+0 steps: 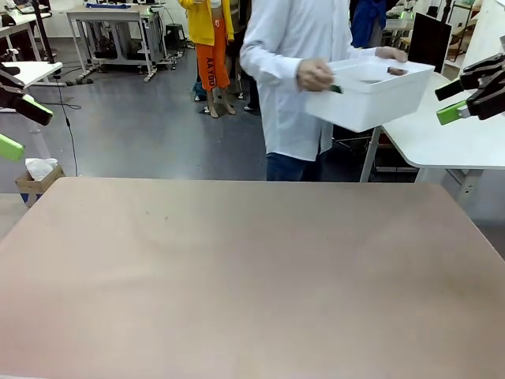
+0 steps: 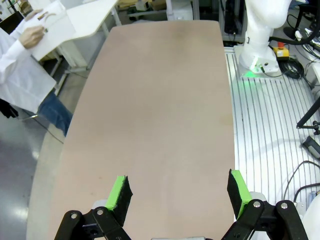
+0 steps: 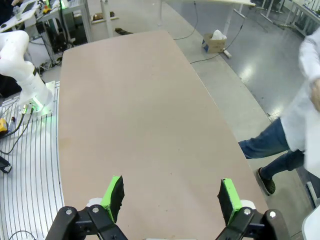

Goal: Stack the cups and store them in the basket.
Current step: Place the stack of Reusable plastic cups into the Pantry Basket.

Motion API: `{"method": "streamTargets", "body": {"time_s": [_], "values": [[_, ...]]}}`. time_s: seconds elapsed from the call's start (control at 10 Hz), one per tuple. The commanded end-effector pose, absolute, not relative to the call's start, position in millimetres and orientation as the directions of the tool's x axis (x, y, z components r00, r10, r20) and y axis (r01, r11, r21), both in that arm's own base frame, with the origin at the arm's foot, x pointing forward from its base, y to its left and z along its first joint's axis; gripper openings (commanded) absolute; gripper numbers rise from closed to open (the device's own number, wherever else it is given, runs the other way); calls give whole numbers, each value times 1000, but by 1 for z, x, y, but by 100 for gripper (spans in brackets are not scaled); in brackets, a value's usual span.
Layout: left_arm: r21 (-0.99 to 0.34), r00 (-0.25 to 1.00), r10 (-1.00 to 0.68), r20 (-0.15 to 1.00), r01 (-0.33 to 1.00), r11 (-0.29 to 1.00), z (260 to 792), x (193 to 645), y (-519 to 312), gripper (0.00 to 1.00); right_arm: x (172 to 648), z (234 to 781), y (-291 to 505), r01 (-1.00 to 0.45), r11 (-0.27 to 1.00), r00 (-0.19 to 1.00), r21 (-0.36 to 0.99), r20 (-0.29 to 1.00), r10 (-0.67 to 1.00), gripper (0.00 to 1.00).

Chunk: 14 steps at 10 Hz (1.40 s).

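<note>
Front view. A person in a white coat [image 1: 288,71] stands beyond the far edge of the table [image 1: 252,276] and carries the basket [image 1: 367,99] in both hands, off the table and at chest height. One hand [image 1: 314,76] grips the near-left rim; the other hand [image 1: 392,54] holds the far rim. The basket is white, rectangular, with smooth solid walls and rounded corners, its walls tapering slightly toward the base. A small brown shape shows just inside its far rim; what it is cannot be told.

The right gripper [image 1: 464,96] hangs in the air at the picture's right edge, just beside the basket's right end and apart from it. Its green-padded fingers are spread wide, holding nothing. The left gripper [image 1: 17,126] hangs at the left edge, well apart from the basket, fingers likewise parted and empty.

Left wrist view. The left gripper [image 2: 179,192] has its two green pads [image 2: 119,192] set far apart above the bare tan tabletop. The basket [image 2: 50,27] lies far ahead and to the left of the fingers, in the person's hands.

Right wrist view. The right gripper [image 3: 170,196] is wide open over the tabletop, nothing between its fingers. The person's legs stand off to the right of the fingers, beyond the table edge.
</note>
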<state>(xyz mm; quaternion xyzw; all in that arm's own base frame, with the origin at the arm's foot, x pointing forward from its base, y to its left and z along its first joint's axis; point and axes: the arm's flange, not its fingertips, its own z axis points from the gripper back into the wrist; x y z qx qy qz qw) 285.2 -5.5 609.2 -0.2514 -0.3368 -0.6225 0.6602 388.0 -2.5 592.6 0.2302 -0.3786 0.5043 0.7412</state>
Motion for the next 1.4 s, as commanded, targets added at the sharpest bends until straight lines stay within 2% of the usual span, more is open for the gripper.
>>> {"method": "streamTargets", "body": {"time_s": [0.0,1.3], "values": [[76,8,-643,766,992,104,611,284,-7,100,389,599,-2,-919,394,225,-21,793,566,100],[76,8,-643,766,992,104,611,284,-7,100,389,599,-2,-919,394,225,-21,793,566,100]]}}
